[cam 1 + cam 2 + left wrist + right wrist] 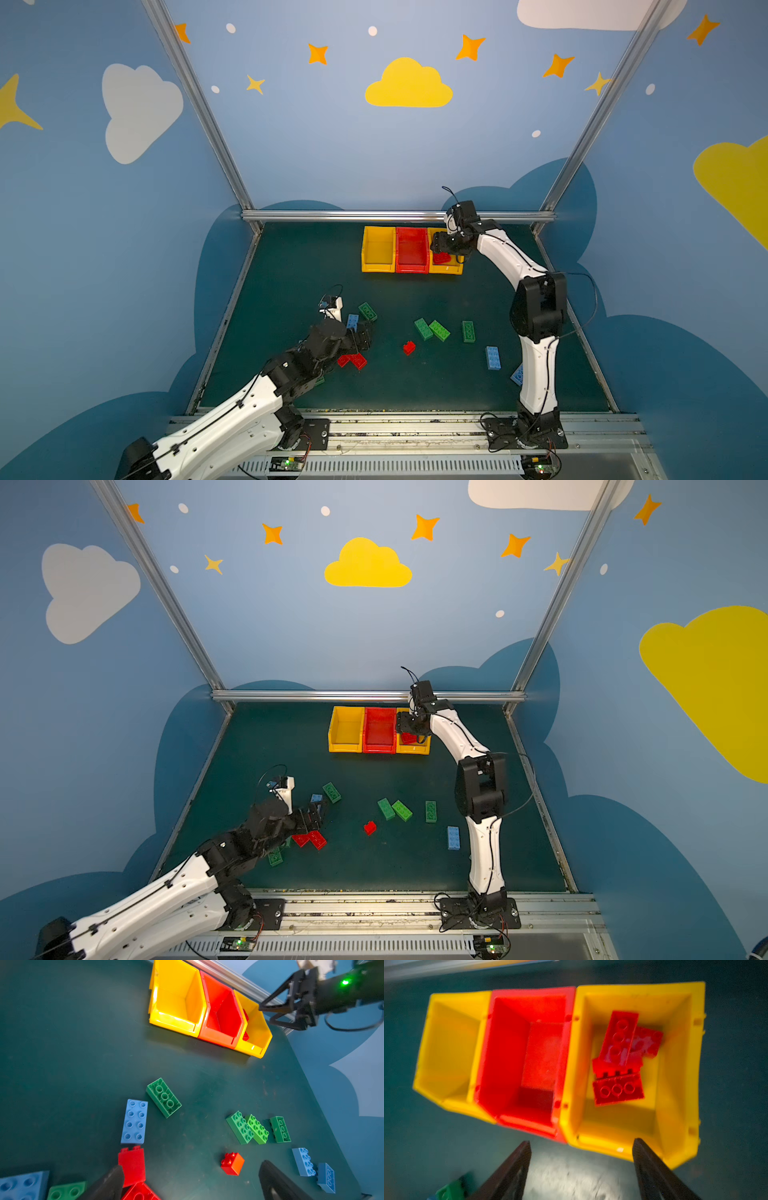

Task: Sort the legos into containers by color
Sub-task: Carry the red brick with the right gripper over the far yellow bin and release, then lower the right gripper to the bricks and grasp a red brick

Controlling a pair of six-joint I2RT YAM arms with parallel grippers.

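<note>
Right gripper [581, 1142], wide and empty, hangs over the yellow container [679, 1064] at the table's far edge; left gripper [191, 1165], wide, risks shoving the blue lego [135, 1122] beside its red lego [132, 1165]

Three bins are lined up at the back of the green mat [374, 870]: a yellow bin [347, 748], a red bin [379, 749] and a second yellow bin [415, 750]. The right gripper [411, 732] is held over that last one, and binned red bricks [408, 739] are glimpsed beneath it. Nearer the front, the left gripper [316, 814] is seen just beside a light blue brick [316, 798], with two loose red bricks [311, 840] close under it. Green bricks [402, 810] and a small red brick [370, 827] are scattered mid-mat.
</note>
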